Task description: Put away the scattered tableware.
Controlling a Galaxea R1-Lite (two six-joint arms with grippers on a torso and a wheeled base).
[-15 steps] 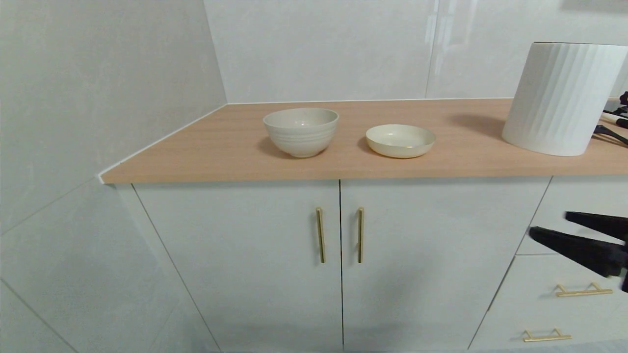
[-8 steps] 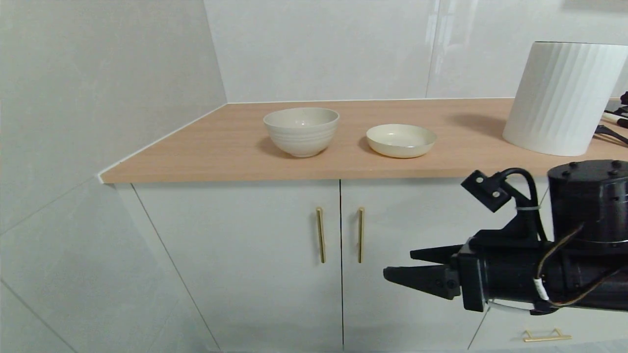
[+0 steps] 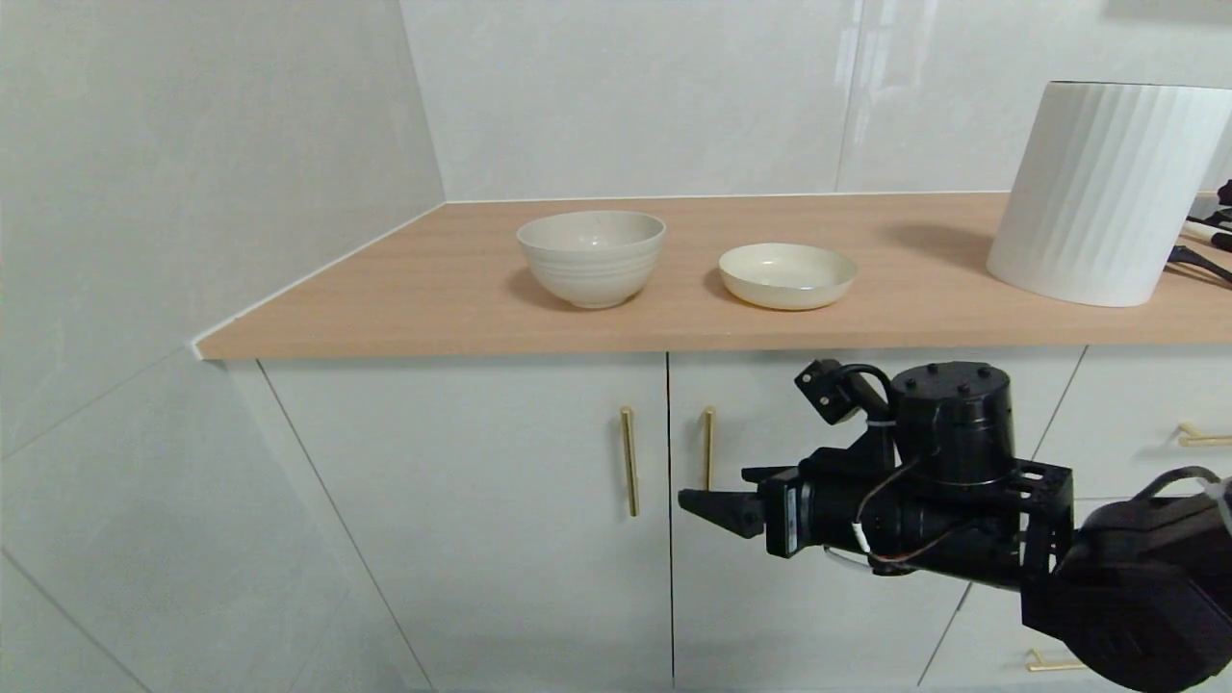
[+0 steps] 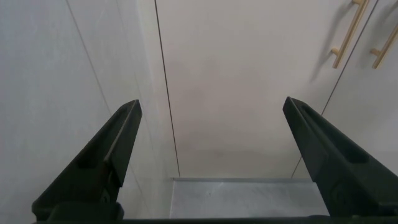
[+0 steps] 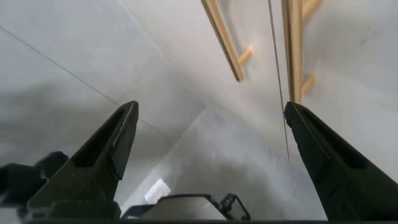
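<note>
A deep cream bowl [image 3: 591, 255] and a shallow cream dish [image 3: 787, 275] stand side by side on the wooden countertop [image 3: 433, 298]. Below the counter, my right gripper [image 3: 717, 489] is open and level, pointing at the right cabinet door's gold handle [image 3: 707, 448]; its tips straddle that handle in the head view. The wrist view shows the open right gripper [image 5: 211, 109] facing both door handles [image 5: 292, 50]. My left gripper [image 4: 211, 104] is open and held low, facing the bottom of the cabinet front, with nothing between its fingers.
A tall white ribbed container [image 3: 1107, 192] stands at the counter's right, with dark utensils [image 3: 1203, 252] behind it. The left door carries its own gold handle [image 3: 628, 474]. Drawers with gold pulls [image 3: 1203, 435] lie to the right. A tiled wall closes the left side.
My right arm has swept in from the right edge, moving left across the cabinet front until its open gripper is beside the right door's handle. Bowl and dish have not moved.
</note>
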